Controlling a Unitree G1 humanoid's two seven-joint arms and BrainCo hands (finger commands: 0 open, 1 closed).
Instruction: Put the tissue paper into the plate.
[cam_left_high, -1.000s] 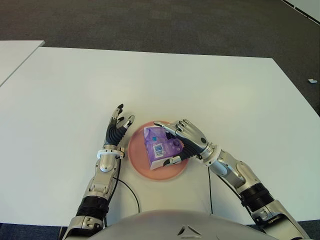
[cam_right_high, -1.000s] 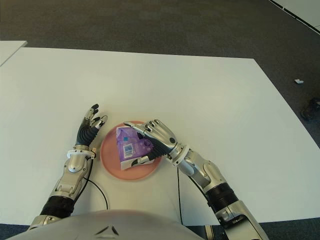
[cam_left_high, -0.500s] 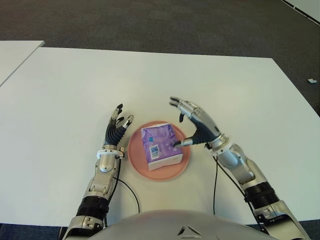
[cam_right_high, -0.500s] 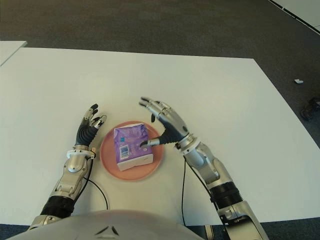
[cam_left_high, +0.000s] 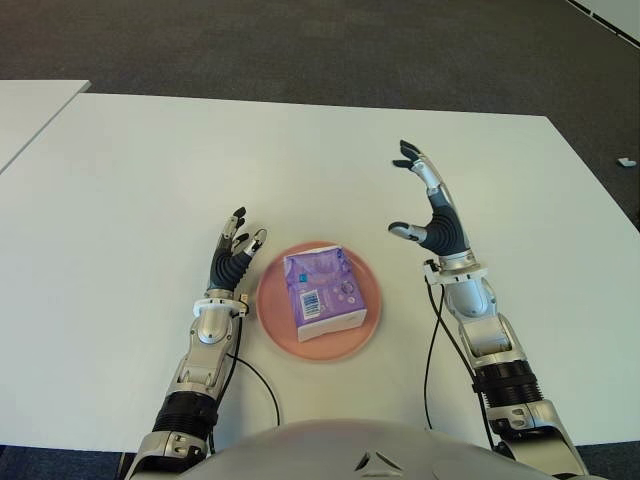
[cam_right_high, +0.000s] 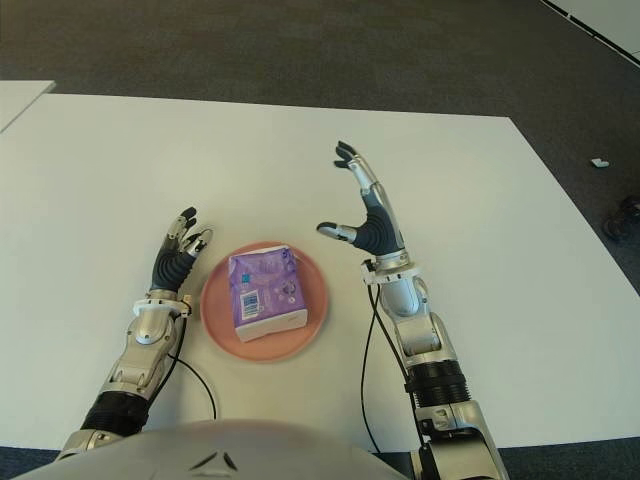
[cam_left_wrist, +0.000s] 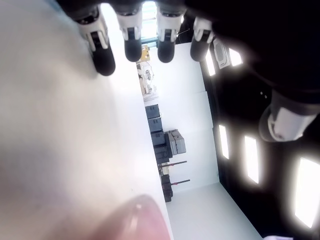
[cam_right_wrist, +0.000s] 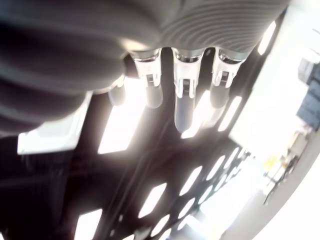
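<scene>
Right hand (cam_left_high: 432, 215) lifted away, tissue paper (cam_left_high: 322, 293) on plate (cam_left_high: 276, 320)

White table (cam_left_high: 300, 160), dark grey carpet (cam_left_high: 300, 45), second white table (cam_left_high: 30, 110) leftward

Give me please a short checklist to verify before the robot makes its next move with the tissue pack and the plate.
1. Tissue pack lies inside the pink plate: ok.
2. Right hand holds nothing, fingers spread: ok.
3. Right hand is clear of the plate, raised to its right: ok.
4. Left hand is open and empty, just left of the plate: ok.
5. Left hand touches the plate rim or not: it does not.
6. Plate sits fully on the white table, away from the edges: ok.
</scene>
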